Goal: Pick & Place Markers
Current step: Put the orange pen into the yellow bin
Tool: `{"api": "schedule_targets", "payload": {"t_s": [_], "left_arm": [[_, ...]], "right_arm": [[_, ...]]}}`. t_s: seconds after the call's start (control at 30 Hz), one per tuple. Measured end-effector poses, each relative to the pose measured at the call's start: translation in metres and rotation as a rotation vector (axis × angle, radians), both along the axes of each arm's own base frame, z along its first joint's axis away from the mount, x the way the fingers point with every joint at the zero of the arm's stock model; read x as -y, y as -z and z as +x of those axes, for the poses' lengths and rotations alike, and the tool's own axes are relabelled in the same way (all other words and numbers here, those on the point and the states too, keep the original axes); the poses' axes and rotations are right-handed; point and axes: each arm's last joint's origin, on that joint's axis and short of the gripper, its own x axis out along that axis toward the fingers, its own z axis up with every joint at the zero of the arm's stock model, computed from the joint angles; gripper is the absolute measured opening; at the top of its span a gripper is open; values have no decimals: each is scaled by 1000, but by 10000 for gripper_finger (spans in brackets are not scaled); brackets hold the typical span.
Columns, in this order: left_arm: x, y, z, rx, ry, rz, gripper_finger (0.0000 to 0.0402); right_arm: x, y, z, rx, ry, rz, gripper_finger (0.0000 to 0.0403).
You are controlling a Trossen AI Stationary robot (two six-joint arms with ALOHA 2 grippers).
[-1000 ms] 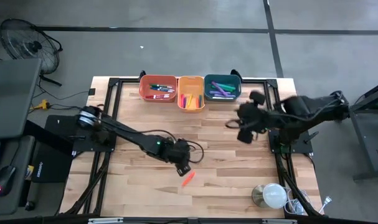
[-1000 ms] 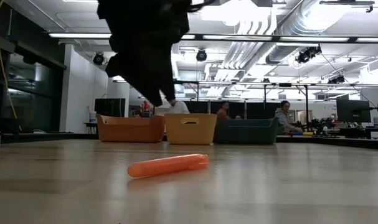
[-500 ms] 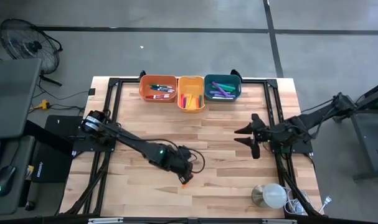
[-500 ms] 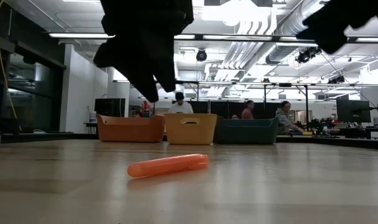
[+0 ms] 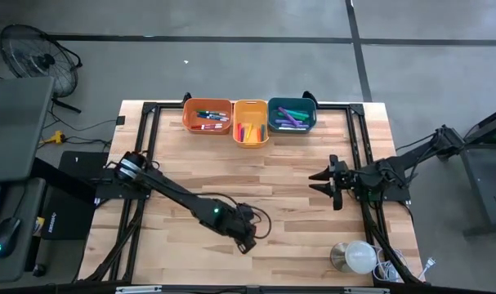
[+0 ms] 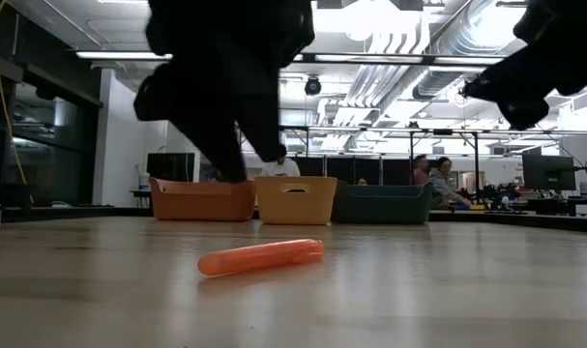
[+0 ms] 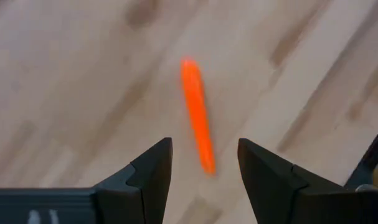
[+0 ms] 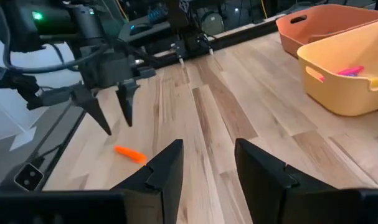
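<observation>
The orange marker (image 7: 197,115) lies flat on the counter (image 5: 297,167), directly beneath the left hand (image 7: 204,165), whose fingers are spread and empty. Light, rigid and probably slick, it is best pinched mid-barrel.

Three rectangular bins stand in a row at the far edge of the wooden surface (image 5: 297,163): an orange bin (image 5: 207,116), a yellow bin (image 5: 251,122) touching it, and a teal bin (image 5: 292,115) at the other end. A white dome-shaped lamp (image 5: 358,257) sits at the near right corner of the surface. Off to the left, a black fan (image 5: 31,55) stands on the grey floor, near a dark desk with a computer mouse (image 5: 2,242). In the low view, people (image 6: 438,181) sit at benches in the room behind the bins, under long ceiling lights and ducts.
</observation>
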Motion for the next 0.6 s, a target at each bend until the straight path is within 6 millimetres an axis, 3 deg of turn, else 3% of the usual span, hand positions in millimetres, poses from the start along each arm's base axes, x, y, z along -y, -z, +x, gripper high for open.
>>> {"api": "schedule_targets", "payload": {"t_s": [0.13,0.27,0.6], "left_arm": [[5,16,7,-58,9,5,177],[5,4,12,-51,2,12,177],[3,6,10,-69,-58,46,177]], "right_arm": [[0,6,-1,-15,-11,13,133],[-1,10,-1,-37,-12,55,133],[-4,10,-1,-53,-107,109,133]]}}
